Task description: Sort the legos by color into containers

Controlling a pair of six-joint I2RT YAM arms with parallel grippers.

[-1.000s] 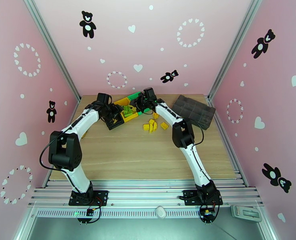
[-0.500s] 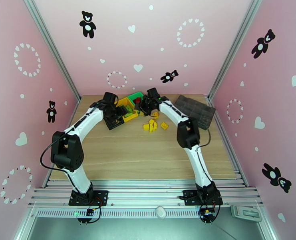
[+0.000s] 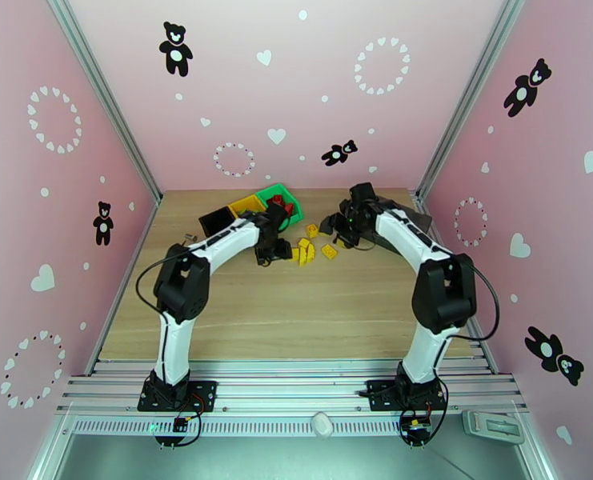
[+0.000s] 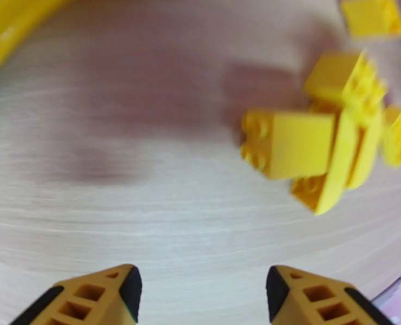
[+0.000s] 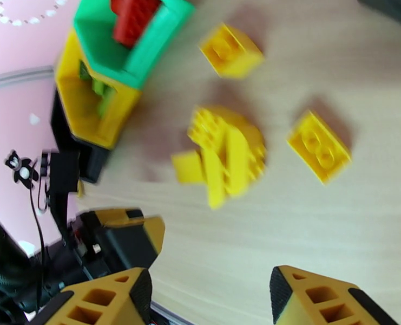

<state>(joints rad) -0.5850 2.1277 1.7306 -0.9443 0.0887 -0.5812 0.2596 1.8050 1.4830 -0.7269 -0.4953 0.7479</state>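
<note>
Yellow legos [image 3: 302, 251]: several bricks lie in a loose cluster on the table, on the near side of the green bin and clear of it. The left wrist view shows some tumbled against one another with studs facing sideways.
Stray yellow bricks [image 3: 313, 230]: one lies between the cluster and the green bin, toward the bin's right. A second [image 3: 329, 250] sits just right of the cluster, farther from the green bin.
Red legos [image 3: 278, 203]: inside the green bin; the count cannot be told.
Green legos [image 5: 100, 89]: inside the yellow bin beside the green bin; blurred, number unclear.
Green bin [image 3: 290, 194]: open-topped, at the right-hand end of the joined row, at the far side of the table.
Yellow bin [image 3: 246, 206]: joined to the green bin on its left.
Black bin [image 3: 214, 221]: the end of the row farthest from the green bin; contents cannot be told.
Left gripper [image 3: 276, 254]: jaws parted with nothing between them. It is low over bare wood on the near side of the green bin, just left of the cluster and not touching it.
Right gripper [image 3: 342, 232]: jaws spread and empty, above the table to the right of the green bin. In its wrist view the cluster lies ahead of its fingers [image 5: 319, 299].
Table [image 3: 296, 314]: pale wood grain.
</note>
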